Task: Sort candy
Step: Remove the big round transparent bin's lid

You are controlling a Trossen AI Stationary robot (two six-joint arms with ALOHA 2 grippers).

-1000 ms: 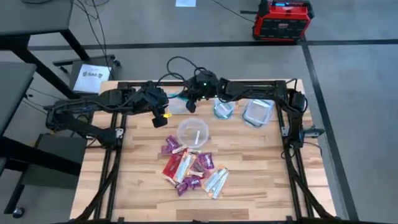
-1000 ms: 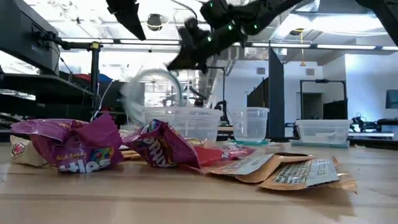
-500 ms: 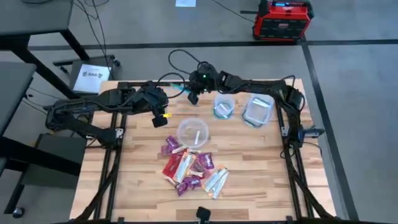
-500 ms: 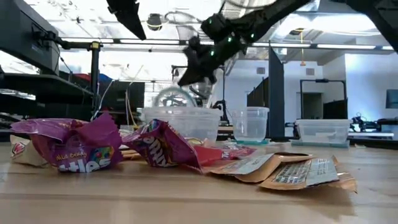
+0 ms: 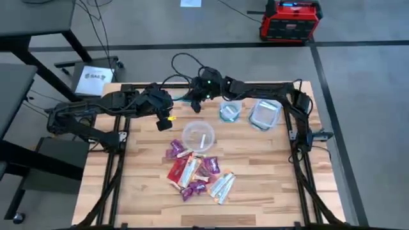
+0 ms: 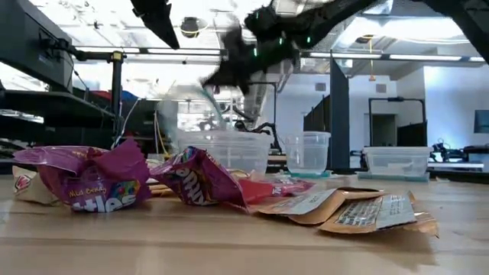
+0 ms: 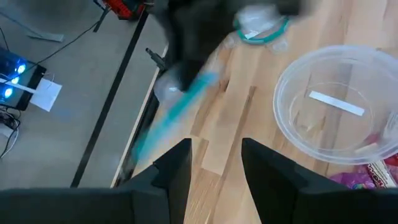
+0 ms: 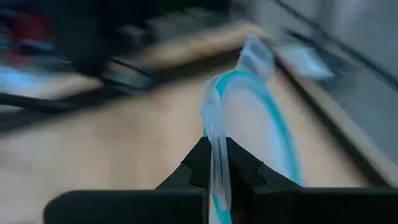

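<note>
right end effector (image 5: 197,102) is clamped on the rim of a clear blue-rimmed lid (image 8: 239,124), carried above the far edge of the desk (image 5: 268,166); half a second ago it was a bit further right and lower, so the lid is being swung clear, not a sort move yet. left end effector (image 7: 214,163) is parked nearby, fingers apart, nothing held. candy (image 5: 195,172) is left piled mid-desk, one pale piece seen in the round bowl (image 5: 198,135).

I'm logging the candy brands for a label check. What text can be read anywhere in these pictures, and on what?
"ttles", under smaller blurred words: purple packet at the left of the low view.
Red packet: yellow lettering, too crumpled to read.
Pale wrappers: print too small.
White sheet beside the table: dark mark, unreadable.
</note>
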